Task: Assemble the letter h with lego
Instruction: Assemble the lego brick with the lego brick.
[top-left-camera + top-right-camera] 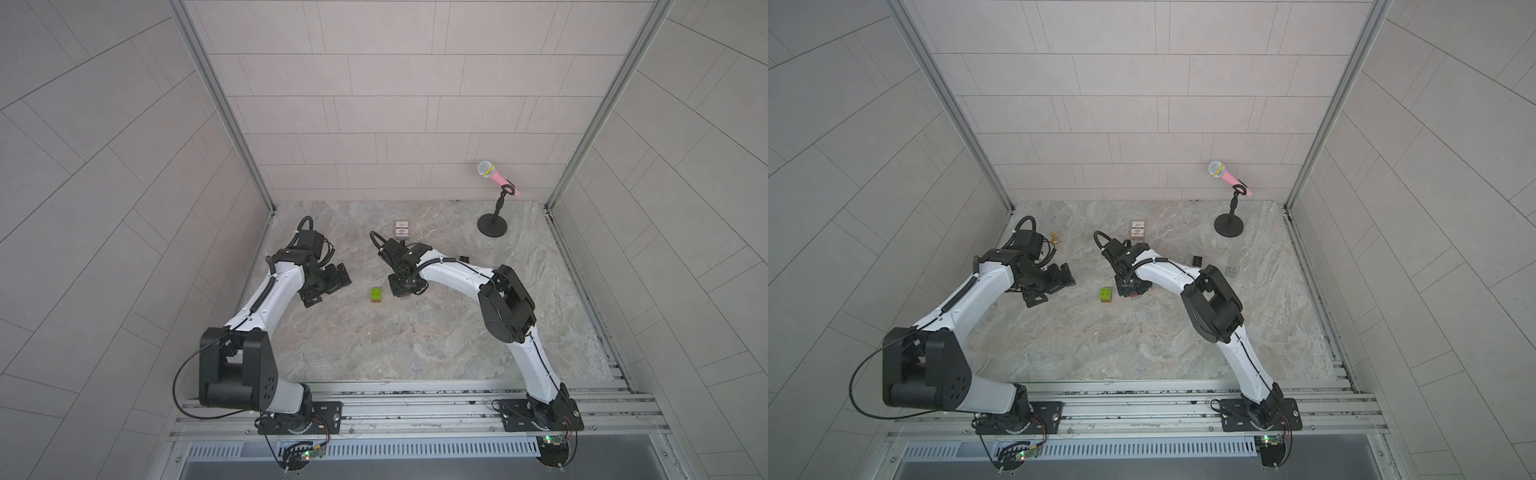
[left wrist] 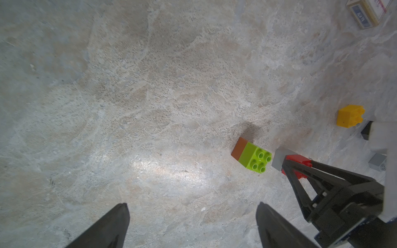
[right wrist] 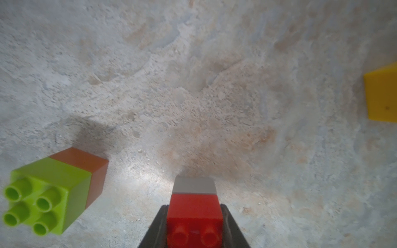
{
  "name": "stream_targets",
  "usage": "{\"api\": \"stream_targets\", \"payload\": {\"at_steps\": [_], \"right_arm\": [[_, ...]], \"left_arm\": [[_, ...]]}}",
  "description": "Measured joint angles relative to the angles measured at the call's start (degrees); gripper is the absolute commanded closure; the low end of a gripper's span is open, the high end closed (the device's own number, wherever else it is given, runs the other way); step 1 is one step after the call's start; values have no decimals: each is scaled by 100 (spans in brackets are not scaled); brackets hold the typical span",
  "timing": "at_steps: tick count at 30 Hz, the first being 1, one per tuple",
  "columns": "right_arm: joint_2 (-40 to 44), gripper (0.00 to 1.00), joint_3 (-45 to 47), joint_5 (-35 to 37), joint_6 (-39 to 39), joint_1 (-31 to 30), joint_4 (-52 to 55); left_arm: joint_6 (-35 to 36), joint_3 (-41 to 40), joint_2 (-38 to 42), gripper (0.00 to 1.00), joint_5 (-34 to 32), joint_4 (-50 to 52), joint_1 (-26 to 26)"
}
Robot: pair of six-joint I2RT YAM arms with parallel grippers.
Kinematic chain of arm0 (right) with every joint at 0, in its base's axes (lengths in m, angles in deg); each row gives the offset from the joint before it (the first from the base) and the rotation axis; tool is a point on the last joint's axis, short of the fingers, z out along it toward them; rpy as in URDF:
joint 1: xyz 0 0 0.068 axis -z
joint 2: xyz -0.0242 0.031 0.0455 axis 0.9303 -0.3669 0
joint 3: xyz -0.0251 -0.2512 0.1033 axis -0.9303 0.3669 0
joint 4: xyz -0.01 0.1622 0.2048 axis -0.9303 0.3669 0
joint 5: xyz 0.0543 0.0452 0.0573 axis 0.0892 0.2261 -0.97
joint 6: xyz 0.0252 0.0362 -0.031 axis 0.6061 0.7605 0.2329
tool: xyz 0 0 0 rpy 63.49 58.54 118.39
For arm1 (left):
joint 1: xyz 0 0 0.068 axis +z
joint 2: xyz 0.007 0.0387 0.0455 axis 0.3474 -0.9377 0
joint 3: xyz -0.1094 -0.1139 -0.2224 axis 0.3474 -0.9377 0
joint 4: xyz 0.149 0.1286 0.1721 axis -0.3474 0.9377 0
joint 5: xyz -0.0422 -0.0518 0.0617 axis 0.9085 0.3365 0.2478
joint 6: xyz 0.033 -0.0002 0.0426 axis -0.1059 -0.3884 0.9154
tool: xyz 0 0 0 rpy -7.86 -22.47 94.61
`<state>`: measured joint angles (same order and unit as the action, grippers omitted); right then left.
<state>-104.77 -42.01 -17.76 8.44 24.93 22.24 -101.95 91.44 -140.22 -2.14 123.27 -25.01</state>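
My right gripper (image 3: 194,216) is shut on a red lego brick (image 3: 194,214) that has a grey brick (image 3: 194,185) stuck under it, held just above the table (image 1: 415,340). To its left a lime green brick on a brown one (image 1: 376,295) (image 3: 53,189) stands on the table, close by but apart. My left gripper (image 2: 191,216) (image 1: 328,286) hangs open and empty further left of that stack. Loose yellow (image 2: 350,116), black (image 1: 1197,260) and grey (image 1: 1231,271) bricks lie behind the right arm. The letter h is out of view.
A small printed card box (image 1: 402,229) lies behind the right wrist. A brass pawn-shaped piece (image 1: 1053,238) stands behind the left wrist. A pink microphone on a black stand (image 1: 492,224) is at the back right. Walls close three sides.
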Motion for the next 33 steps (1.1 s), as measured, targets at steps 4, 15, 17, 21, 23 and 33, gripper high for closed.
{"api": "stream_targets", "payload": {"at_steps": [4,15,17,21,23,33], "right_arm": [[-76,40,17,-118,-11,22,-2],[-177,24,37,-345,-31,39,22],[-57,23,96,-479,-20,68,-44],[673,30,570,-885,72,219,-367],[1115,34,870,-1158,166,367,-597],[1733,62,2321,-3016,616,1364,-2013]], "left_arm": [[0,0,0,0,4,0,0],[0,0,0,0,22,-7,0],[0,0,0,0,24,-9,0],[0,0,0,0,42,-15,0],[0,0,0,0,46,-17,0],[0,0,0,0,92,-39,0]]}}
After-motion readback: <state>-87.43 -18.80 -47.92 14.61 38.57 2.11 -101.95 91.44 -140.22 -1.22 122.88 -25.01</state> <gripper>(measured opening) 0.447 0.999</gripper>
